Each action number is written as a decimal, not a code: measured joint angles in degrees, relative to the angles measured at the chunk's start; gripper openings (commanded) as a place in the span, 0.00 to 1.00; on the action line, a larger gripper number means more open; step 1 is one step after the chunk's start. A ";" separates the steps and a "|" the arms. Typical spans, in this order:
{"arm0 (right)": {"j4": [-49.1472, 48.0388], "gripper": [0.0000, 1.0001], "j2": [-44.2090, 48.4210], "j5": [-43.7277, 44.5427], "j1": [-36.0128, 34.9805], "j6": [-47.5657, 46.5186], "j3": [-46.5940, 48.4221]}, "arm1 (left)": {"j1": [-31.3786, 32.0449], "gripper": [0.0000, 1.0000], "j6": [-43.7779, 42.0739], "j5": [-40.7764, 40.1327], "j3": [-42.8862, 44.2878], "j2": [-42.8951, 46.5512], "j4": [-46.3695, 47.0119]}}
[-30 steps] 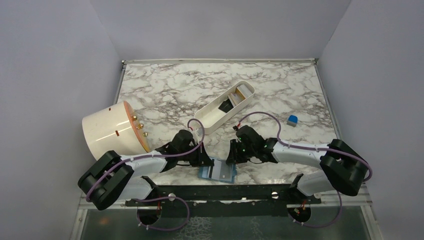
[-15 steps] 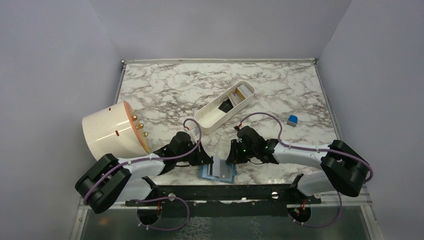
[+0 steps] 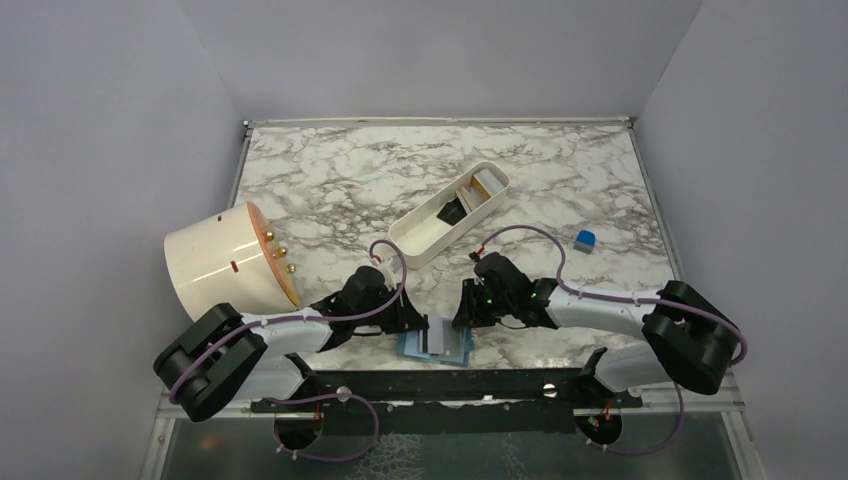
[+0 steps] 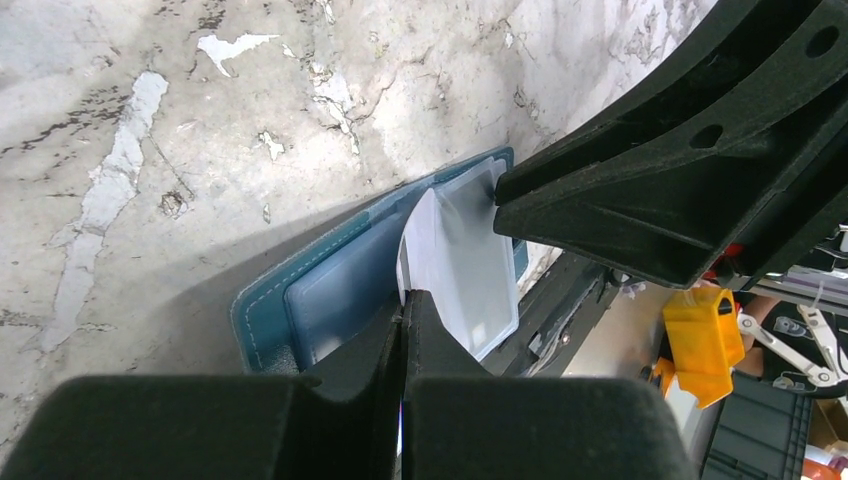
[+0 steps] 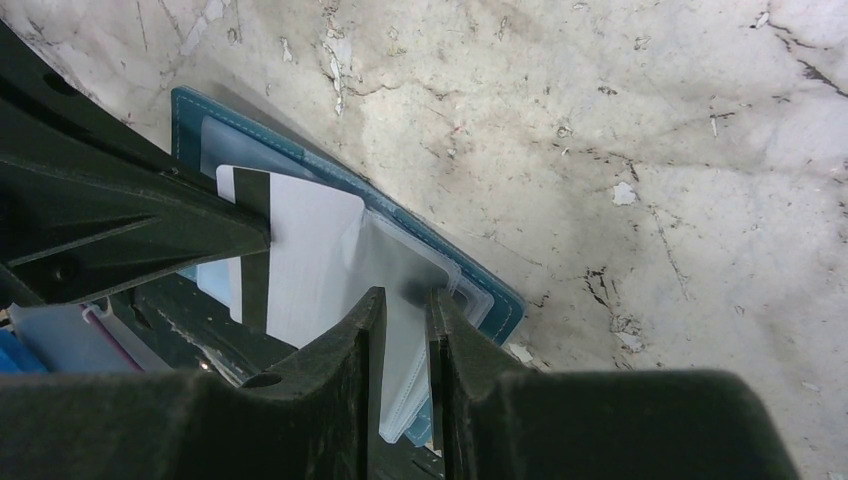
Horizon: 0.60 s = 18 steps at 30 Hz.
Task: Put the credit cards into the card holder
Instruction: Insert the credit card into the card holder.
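The teal card holder [image 3: 437,346] lies open at the table's near edge, between my two grippers. My left gripper [image 3: 420,323] is shut on a pale grey-white credit card [image 4: 465,265] and holds it slightly tilted, face up, its far end in a clear pocket of the holder [image 4: 300,300]. My right gripper [image 3: 462,320] is closed on the holder's clear pocket leaves [image 5: 410,270] from the other side. The card [image 5: 305,250] shows a dark stripe along one end. The holder's teal cover [image 5: 480,290] lies flat on the marble. More cards [image 3: 468,195] lie in the white tray.
A long white oblong tray [image 3: 415,245] sits mid-table. A big white cylinder [image 3: 225,260] lies on its side at the left. A small blue cube [image 3: 585,239] sits at the right. A black rail [image 3: 450,385] runs along the near edge.
My left gripper has shifted slightly toward the holder, and the card still shows its face from above. The right gripper has stayed in place.
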State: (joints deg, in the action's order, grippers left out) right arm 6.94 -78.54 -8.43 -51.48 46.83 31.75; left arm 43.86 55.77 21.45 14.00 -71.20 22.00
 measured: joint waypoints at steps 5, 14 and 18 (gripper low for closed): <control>0.33 0.22 0.76 0.33 0.00 0.22 -0.46 | 1.09 0.00 0.04 -0.13 0.00 -0.94 0.66; 0.72 0.22 1.73 1.42 0.00 1.51 -1.05 | 3.19 0.00 -0.44 -1.07 0.00 -0.26 1.03; 0.55 0.22 2.10 1.77 0.00 1.99 -1.42 | 3.43 0.00 -0.98 -1.18 -0.31 0.83 0.94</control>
State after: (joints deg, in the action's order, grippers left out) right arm 7.49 -76.44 -6.66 -51.48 48.82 30.33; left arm 47.29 54.78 20.27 13.69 -70.37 22.94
